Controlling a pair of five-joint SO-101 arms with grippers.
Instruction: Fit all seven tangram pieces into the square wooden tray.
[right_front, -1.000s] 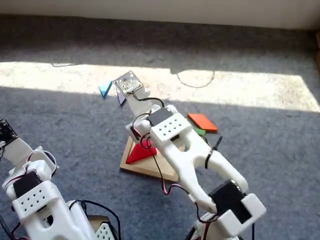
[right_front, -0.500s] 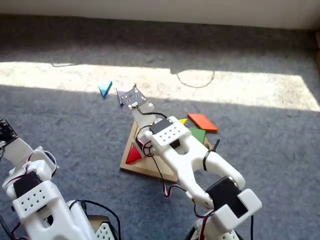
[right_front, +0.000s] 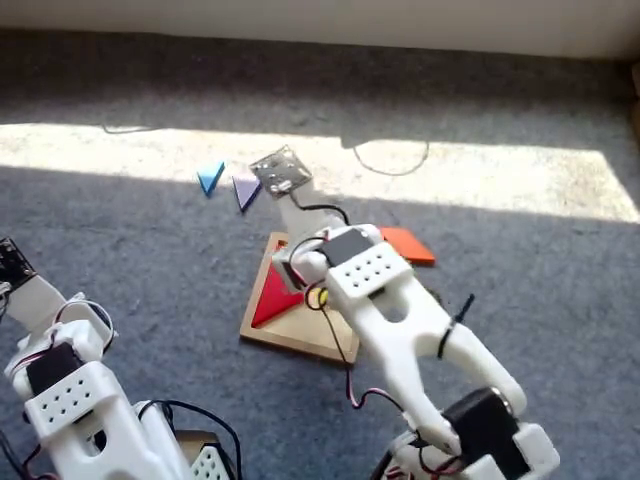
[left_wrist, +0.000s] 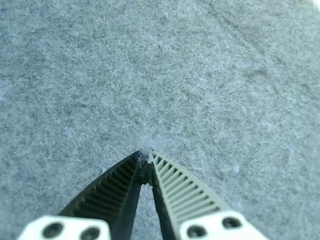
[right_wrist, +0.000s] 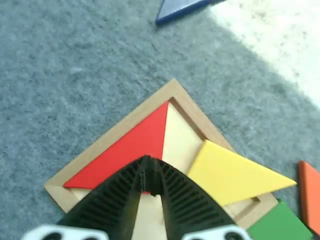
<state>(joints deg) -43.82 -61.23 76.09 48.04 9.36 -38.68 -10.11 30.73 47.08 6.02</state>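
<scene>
**Right claw closed above the tray's red triangle**

The right gripper (right_wrist: 148, 167), fingers pressed together, hangs over the square wooden tray (right_wrist: 112, 134). Its tips are above the flat red triangle piece (right_wrist: 132, 150), which lies inside along one rim. A flat yellow triangle piece (right_wrist: 230, 172) lies beside it, one corner over the rim. The left gripper (left_wrist: 145, 159), likewise closed, points at grey carpet (left_wrist: 200, 70).

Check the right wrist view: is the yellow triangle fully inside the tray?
No, one tip of the yellow triangle sticks out over the rim of the tray.
</scene>
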